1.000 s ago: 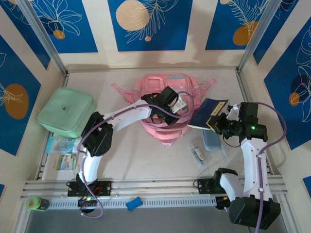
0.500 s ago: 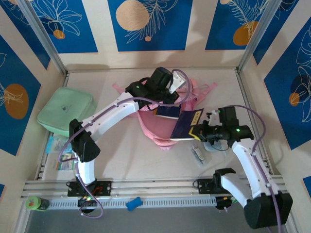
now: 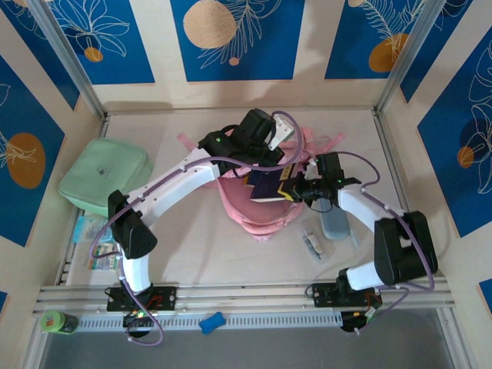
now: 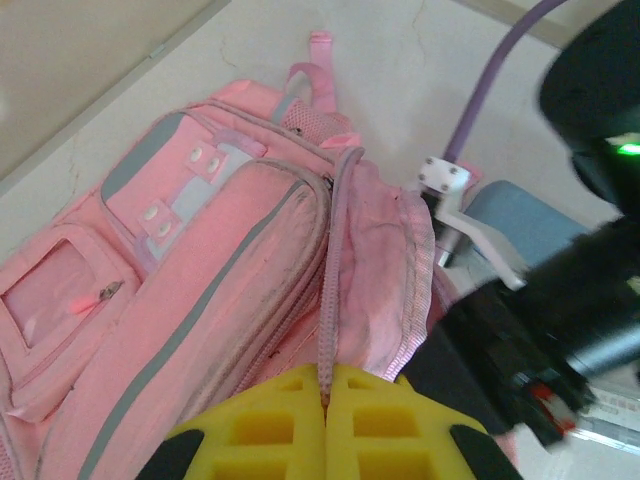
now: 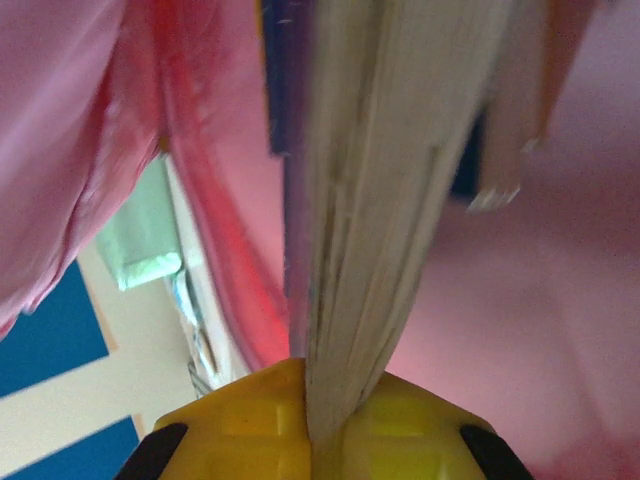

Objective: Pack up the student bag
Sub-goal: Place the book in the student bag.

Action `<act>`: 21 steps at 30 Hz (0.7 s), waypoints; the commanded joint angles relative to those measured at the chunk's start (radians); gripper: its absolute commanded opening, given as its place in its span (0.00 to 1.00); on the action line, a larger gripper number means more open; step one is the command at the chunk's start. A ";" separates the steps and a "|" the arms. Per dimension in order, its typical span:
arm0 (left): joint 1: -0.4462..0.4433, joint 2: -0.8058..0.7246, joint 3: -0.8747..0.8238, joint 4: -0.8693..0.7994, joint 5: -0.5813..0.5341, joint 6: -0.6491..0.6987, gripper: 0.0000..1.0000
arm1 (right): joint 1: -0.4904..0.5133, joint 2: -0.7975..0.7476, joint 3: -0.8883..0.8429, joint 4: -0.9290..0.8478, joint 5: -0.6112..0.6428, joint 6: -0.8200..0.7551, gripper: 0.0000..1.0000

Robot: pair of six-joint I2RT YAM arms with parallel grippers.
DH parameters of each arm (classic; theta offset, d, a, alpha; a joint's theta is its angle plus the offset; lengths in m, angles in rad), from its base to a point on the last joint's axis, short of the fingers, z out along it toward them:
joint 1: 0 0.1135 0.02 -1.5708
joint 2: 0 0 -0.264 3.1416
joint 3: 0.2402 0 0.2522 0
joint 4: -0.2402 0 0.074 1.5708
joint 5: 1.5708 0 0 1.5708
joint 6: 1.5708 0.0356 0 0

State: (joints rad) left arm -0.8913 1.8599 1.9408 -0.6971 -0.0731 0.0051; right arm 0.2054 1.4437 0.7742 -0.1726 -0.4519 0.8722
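With the zip edge of the student bag [image 4: 200,250] pinched in the closed left end effector [image 4: 325,405] and its mouth lying around the right end effector [image 5: 310,410], the book [image 5: 390,170] clamped there (its pages fanning a little) should be slid deep and straight before being released.

The dark blue paper book [image 3: 268,187] sits in the mouth of the large pink fabric backpack [image 3: 254,217]; a mint green square soft case [image 3: 104,178] lies well left of it, a grey-blue oblong box [image 3: 335,224] just right.
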 commanded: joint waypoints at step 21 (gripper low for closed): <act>-0.015 -0.097 0.000 0.086 0.004 -0.034 0.00 | 0.153 -0.111 -0.068 -0.190 0.229 -0.068 0.15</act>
State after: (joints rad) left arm -0.8928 1.8408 1.9213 -0.6952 -0.0834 -0.0051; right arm 0.3252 1.2926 0.7090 -0.3489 -0.2874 0.7918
